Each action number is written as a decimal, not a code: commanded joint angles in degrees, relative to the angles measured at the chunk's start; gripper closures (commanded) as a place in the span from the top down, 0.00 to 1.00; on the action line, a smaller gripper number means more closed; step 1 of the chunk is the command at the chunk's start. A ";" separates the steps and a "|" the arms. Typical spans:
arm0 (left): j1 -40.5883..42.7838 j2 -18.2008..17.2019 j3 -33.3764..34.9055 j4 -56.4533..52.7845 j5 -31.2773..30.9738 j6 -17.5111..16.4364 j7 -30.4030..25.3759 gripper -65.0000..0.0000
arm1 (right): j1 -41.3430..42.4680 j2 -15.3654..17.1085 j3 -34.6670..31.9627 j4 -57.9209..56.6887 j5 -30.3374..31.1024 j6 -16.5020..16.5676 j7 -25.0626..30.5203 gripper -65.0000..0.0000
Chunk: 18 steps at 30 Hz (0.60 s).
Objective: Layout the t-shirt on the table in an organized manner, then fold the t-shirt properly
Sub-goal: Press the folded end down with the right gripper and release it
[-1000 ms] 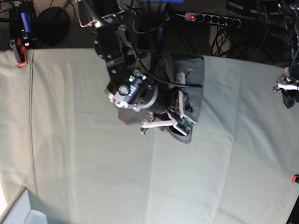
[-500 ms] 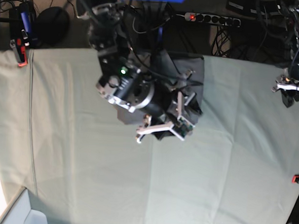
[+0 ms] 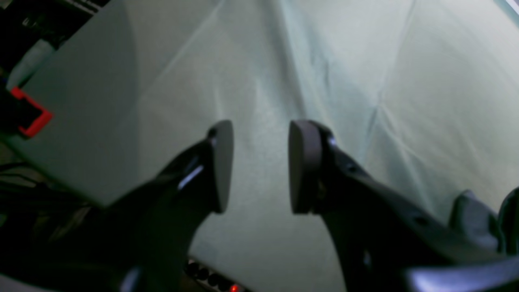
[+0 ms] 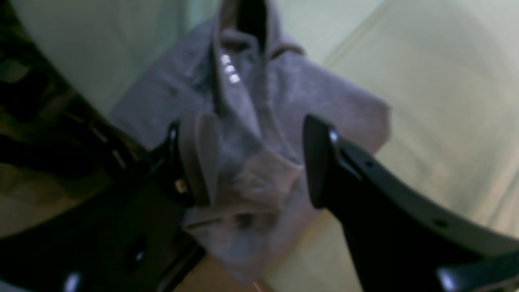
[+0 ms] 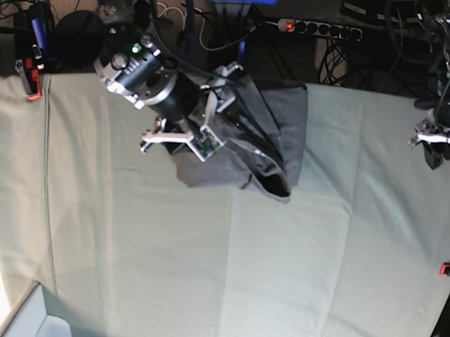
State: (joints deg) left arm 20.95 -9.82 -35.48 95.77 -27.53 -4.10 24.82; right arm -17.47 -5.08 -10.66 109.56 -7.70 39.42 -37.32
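A dark grey t-shirt (image 5: 246,139) lies bunched near the far edge of the cloth-covered bench (image 5: 203,274), folded over on itself, its collar and a small pale label showing toward the top of the right wrist view; one part hangs past the bench edge. The right pincer (image 5: 177,139) hovers at the shirt's left side with its jaws spread wide and nothing between them; in its own camera the fingers (image 4: 200,158) frame crumpled fabric below without clearly touching it. The left pincer (image 5: 440,143) hangs well apart over bare cloth by the opposite edge, jaws part-open and empty; its pads (image 3: 222,162) stand over creased bench covering only, a red clamp (image 3: 30,113) visible at the edge.

The layout step looks barely begun; the garment is a heap, not a flat shape. To do it well, each pincer should probably take one single layer at a shoulder or hem corner, not a thick bundle; the left arm would need to cross toward the shirt first; the two should then draw apart evenly and pull the cloth toward the bench's middle; catching the bench covering along with the shirt is the likely slip.
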 commanded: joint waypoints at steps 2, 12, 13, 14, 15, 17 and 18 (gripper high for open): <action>0.02 -0.77 -0.25 0.89 -0.21 0.01 -1.39 0.34 | -0.59 -0.41 -0.03 1.08 0.80 0.58 1.41 0.52; 0.19 -0.77 -0.25 0.89 -0.21 0.01 -1.39 0.34 | -0.15 -0.50 -0.20 0.64 0.80 0.58 1.23 0.51; 0.28 -0.77 -0.25 0.89 -0.21 0.01 -1.39 0.34 | -0.15 -0.50 -0.20 0.64 0.80 0.58 1.23 0.51; 0.37 -0.77 -0.25 0.89 -0.21 0.01 -1.39 0.34 | -0.15 -0.59 -0.20 0.55 0.80 0.58 1.23 0.51; 0.46 -0.77 -0.25 0.89 -0.21 0.01 -1.39 0.34 | -0.24 -0.59 -0.20 0.55 0.80 0.58 1.23 0.51; 0.54 -0.77 -0.25 0.89 -0.21 0.01 -1.39 0.34 | -0.15 -1.38 -0.29 -0.68 0.80 0.58 1.23 0.52; 0.54 -0.77 -0.25 0.89 -0.21 0.01 -1.39 0.34 | -0.15 -1.73 -0.29 -1.38 0.63 0.58 1.23 0.52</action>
State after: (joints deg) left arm 21.45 -9.82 -35.48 95.77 -27.51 -4.10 24.86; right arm -17.82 -6.33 -10.66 107.33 -7.86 39.40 -37.32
